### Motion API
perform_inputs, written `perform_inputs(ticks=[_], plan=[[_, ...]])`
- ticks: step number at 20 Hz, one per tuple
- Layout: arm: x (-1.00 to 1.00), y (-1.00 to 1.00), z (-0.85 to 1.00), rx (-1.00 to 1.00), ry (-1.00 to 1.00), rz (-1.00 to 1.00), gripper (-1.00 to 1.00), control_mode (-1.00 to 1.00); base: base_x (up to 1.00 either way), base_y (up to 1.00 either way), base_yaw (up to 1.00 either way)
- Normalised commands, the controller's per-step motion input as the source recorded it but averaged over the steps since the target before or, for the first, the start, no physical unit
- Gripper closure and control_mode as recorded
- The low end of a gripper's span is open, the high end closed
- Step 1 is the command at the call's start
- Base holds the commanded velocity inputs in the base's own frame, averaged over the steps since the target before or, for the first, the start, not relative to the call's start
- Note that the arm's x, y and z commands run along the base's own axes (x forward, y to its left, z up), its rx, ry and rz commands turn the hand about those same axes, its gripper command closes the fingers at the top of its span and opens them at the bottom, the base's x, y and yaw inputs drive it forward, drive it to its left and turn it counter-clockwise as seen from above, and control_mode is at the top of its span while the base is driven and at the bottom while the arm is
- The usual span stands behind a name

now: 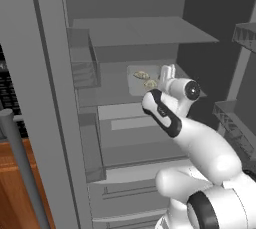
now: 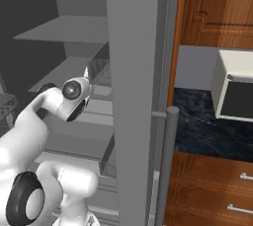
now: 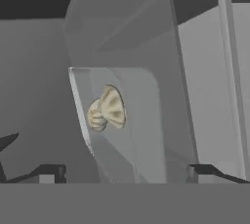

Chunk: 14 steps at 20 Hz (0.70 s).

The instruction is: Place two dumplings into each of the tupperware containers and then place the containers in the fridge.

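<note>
Pale grey tupperware container (image 1: 142, 80) sits on a middle shelf (image 1: 112, 93) of the open fridge (image 1: 55, 98), toward the shelf's front edge, holding two dumplings (image 3: 107, 109) that lie touching each other. The end effector (image 3: 124, 171) is released, jaws spread wide on either side of the container's near rim, gripping nothing. The risk, as I judge it, is a finger catching that rim on the way out and dragging the tray off the shelf's front edge, or the arm clipping the fridge door (image 2: 136, 96) alongside.
</note>
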Motion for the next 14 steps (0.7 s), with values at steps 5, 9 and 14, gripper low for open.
perform_inputs(ticks=[5,9,14], plan=[[-0.32,-0.06,0.97,-0.04,0.12,0.01,-1.00,-1.00,0.00,0.00,0.00],[-0.62,-0.05,0.42,-0.18,0.20,0.12,-1.00,-1.00,0.00,0.00,0.00],[-0.71,-0.06,0.00,-0.27,0.19,0.33,-1.00,-1.00,0.00,0.00,0.00]])
